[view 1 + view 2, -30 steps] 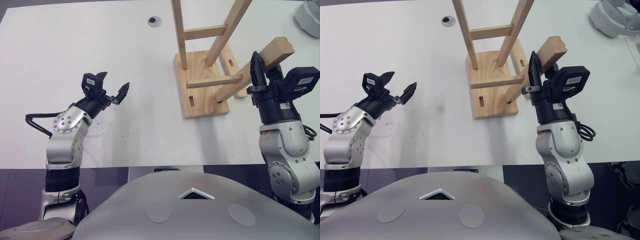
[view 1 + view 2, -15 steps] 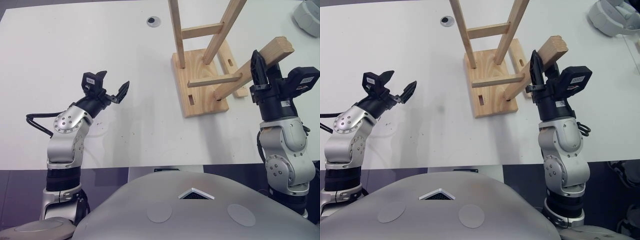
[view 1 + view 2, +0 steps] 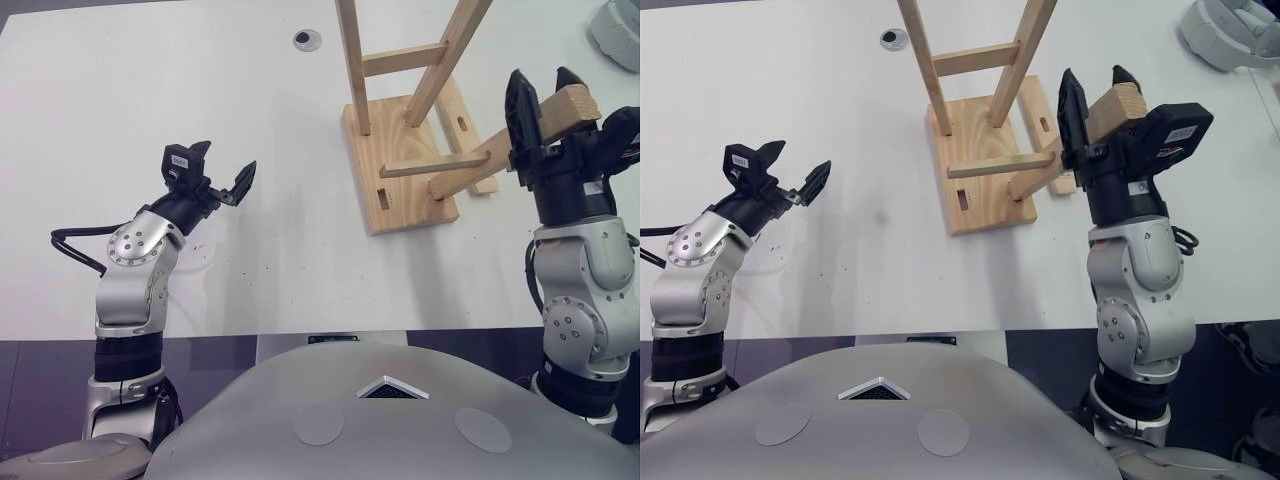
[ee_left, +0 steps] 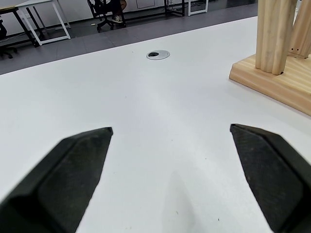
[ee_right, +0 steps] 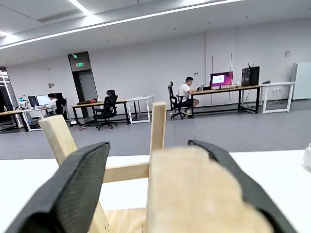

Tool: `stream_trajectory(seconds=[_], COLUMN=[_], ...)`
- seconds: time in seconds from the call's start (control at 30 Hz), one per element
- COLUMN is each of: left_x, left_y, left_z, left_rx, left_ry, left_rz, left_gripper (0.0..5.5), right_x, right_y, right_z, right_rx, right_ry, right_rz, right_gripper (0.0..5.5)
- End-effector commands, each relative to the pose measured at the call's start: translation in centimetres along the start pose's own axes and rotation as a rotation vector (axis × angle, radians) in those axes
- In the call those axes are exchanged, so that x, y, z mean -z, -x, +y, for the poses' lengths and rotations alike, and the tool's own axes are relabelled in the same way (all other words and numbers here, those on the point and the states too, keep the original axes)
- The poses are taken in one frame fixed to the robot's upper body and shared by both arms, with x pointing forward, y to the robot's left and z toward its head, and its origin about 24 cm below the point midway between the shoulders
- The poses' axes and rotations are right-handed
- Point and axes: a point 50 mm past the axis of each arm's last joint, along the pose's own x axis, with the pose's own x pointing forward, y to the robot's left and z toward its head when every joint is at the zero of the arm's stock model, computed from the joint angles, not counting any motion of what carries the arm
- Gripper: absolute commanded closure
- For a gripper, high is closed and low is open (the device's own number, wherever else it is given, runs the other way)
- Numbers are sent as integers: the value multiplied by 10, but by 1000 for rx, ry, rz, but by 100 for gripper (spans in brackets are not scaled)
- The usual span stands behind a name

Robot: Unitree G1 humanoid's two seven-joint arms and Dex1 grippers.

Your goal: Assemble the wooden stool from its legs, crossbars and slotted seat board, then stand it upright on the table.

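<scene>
right gripper (image 3: 540, 76) straddles the stool leg (image 3: 478, 161), seemingly loose; left gripper (image 3: 228, 158) gapes wide.

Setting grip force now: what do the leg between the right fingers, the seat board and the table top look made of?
Leg: pale, bare-looking solid wood, grain lines along it, no gloss.
Seat board: same light wood, curved grain visible, matte.
Table top: smooth uniform white, likely laminate or painted board; the core can't be told.
</scene>
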Motion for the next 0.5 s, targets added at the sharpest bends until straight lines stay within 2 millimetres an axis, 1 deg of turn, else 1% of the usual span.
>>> stream_trajectory(seconds=[0.03, 0.13, 0.2, 0.23, 0.27, 0.3, 0.33, 0.37, 0.4, 0.43, 0.47, 0.5], left_x=[1, 1, 2, 2, 2, 2, 2, 1, 0, -1, -2, -3], left_y=[3, 3, 3, 3, 3, 3, 3, 1, 0, -2, -4, -5], left_z=[1, 0, -2, -2, -2, -2, -3, -4, -4, -5, -5, -4], left_rx=[-26, -30, -31, -32, -33, -34, -35, -33, -32, -27, -21, -22], left_ry=[-6, -3, 0, 2, 2, 2, 1, -1, -3, -6, -9, -12], left_rz=[-5, -6, -7, -8, -8, -9, -11, -16, -20, -25, -29, -35], left_gripper=[103, 103, 103, 103, 103, 103, 103, 103, 103, 103, 103, 103], right_x=[-52, -82, -98, -109, -113, -113, -107, -91, -69, -50, -30, -4], right_y=[-22, -36, -41, -44, -46, -47, -47, -47, -46, -42, -39, -35], right_z=[-2, -6, -11, -19, -38, -55, -70, -85, -94, -99, -99, -96], right_rx=[-53, -56, -53, -30, 38, 104, 159, 213, 235, 255, 241, 204], right_ry=[75, 72, 68, 40, 3, -21, -35, -10, -10, 11, 5, 33], right_rz=[-154, -233, -270, -297, -293, -274, -232, -145, -42, 41, 125, 247], right_gripper=[177, 177, 177, 177, 177, 177, 177, 177, 177, 177, 177, 177])
